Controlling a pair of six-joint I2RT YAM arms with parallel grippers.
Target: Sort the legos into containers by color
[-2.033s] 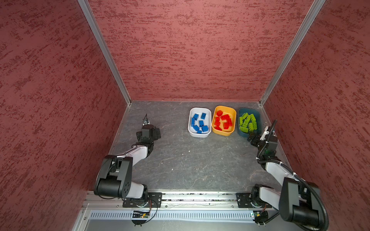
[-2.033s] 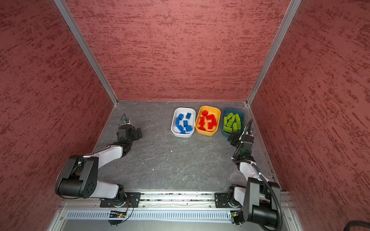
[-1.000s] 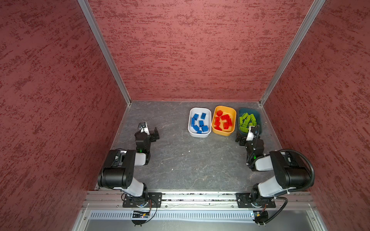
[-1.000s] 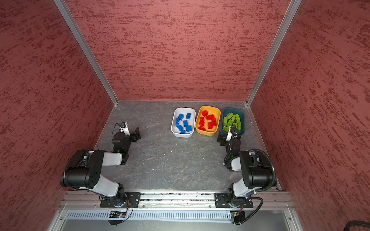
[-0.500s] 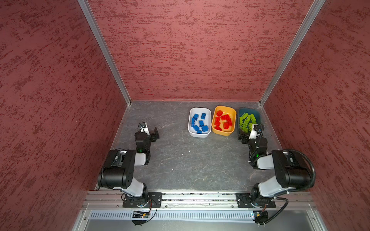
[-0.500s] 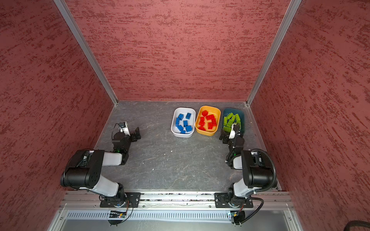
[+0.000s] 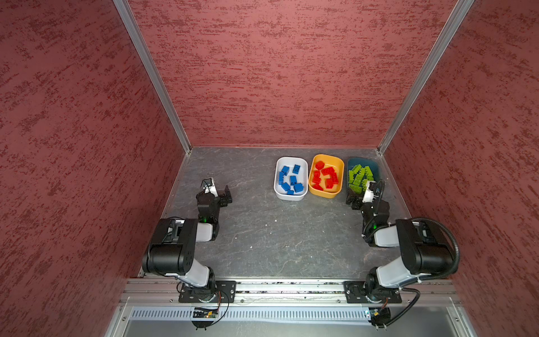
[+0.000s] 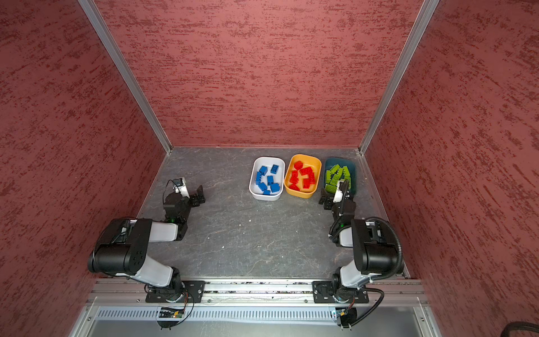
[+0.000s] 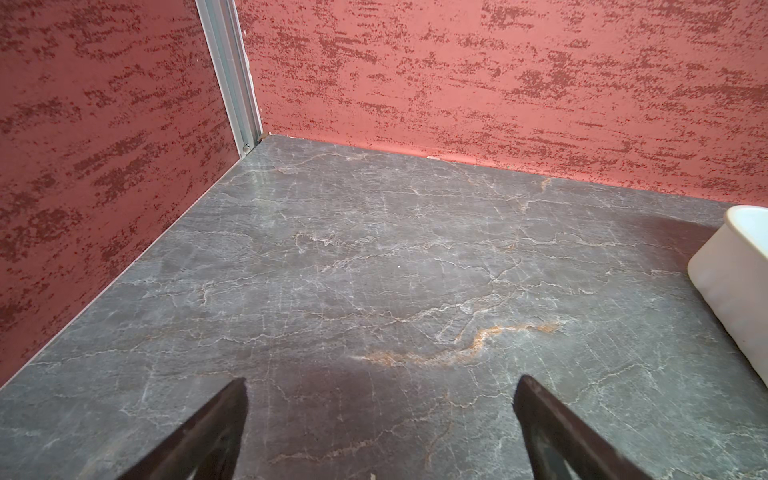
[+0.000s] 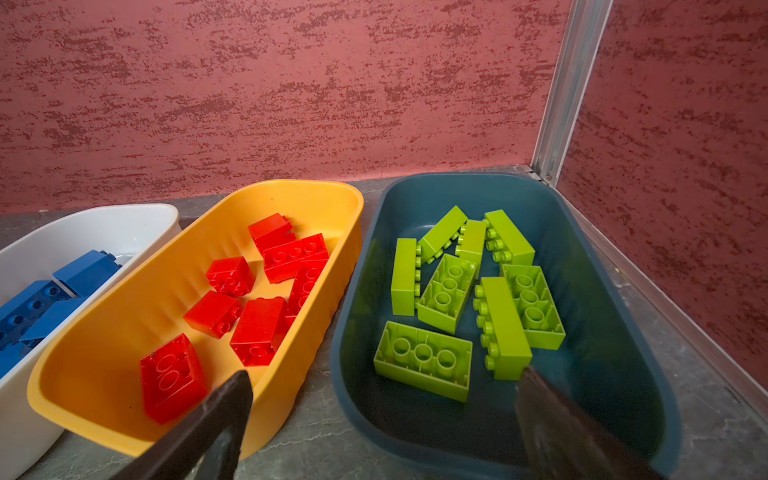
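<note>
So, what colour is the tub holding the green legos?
Dark teal tub; right wrist view shows it best.

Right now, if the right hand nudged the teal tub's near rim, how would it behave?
The teal tub looks like thin, shallow plastic, so probably light. Wide and low on the smooth table, it would likely slide rather than tip. The loose green legos inside would probably shift.

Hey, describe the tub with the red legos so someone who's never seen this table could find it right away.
On the grey marbled table, three tubs stand in a row near the red back wall, toward the right. Take the middle one, between the white tub and the dark teal tub. This yellow-orange tub alone holds red bricks.
</note>
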